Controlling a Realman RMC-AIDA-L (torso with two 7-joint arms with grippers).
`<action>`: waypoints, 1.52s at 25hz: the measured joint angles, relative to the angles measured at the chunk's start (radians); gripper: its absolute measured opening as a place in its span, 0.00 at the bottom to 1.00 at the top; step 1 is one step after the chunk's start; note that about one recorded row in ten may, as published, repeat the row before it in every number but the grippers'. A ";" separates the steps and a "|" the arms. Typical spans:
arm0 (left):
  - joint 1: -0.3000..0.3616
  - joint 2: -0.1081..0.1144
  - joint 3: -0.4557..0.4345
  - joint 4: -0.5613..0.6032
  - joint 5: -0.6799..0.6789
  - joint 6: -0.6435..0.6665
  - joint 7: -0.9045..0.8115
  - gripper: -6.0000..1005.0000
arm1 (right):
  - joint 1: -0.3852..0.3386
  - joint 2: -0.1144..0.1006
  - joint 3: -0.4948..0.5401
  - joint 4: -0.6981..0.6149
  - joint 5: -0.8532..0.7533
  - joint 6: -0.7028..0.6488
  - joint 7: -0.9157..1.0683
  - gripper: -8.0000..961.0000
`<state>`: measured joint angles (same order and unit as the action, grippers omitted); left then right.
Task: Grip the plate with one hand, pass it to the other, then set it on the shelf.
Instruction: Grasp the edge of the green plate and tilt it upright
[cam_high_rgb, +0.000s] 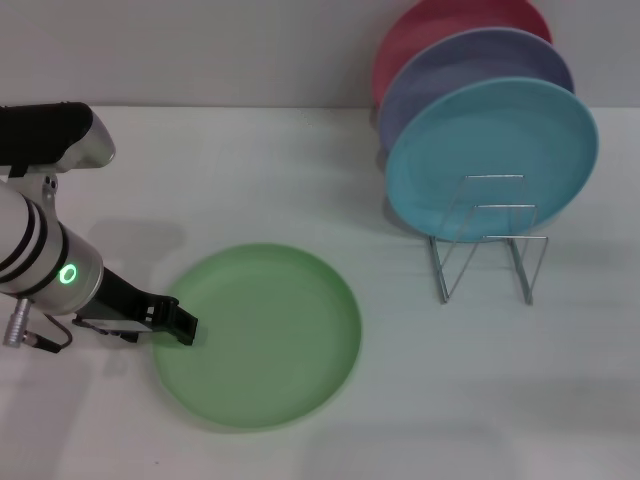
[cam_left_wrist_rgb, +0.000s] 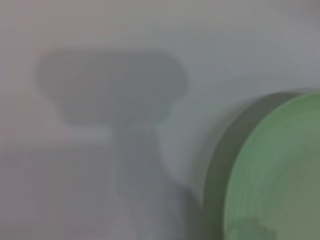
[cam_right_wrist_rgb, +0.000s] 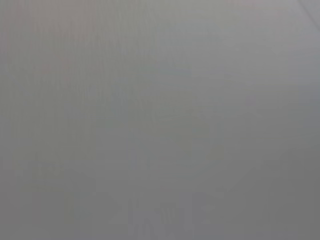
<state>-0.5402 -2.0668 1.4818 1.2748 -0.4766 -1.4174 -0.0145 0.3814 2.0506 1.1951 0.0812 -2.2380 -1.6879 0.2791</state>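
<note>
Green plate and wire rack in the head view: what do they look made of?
The green plate looks like matte plastic: flat even colour, soft sheen, no glaze glints, though that is uncertain. The wire rack appears to be thin bent metal wire with a bright silvery finish, its loops seen through to the table.

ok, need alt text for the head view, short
The robot's left claw sits at the left rim of a light green plate lying flat on a white table. At the right, a small wire rack holds blue, lavender and red plates upright. The right arm is out of view.
</note>
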 joint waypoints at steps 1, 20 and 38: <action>0.000 0.000 0.001 -0.002 0.001 0.002 0.000 0.71 | 0.000 0.000 0.000 0.000 0.000 -0.001 0.000 0.61; -0.002 -0.001 0.027 -0.008 0.038 0.006 -0.003 0.34 | -0.010 0.005 0.000 -0.005 0.000 -0.052 0.000 0.61; -0.007 0.002 0.020 -0.008 0.031 -0.002 0.004 0.12 | -0.010 0.009 0.000 -0.008 0.000 -0.052 0.000 0.61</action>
<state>-0.5477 -2.0651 1.5019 1.2671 -0.4452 -1.4195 -0.0108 0.3712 2.0599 1.1949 0.0737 -2.2380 -1.7396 0.2791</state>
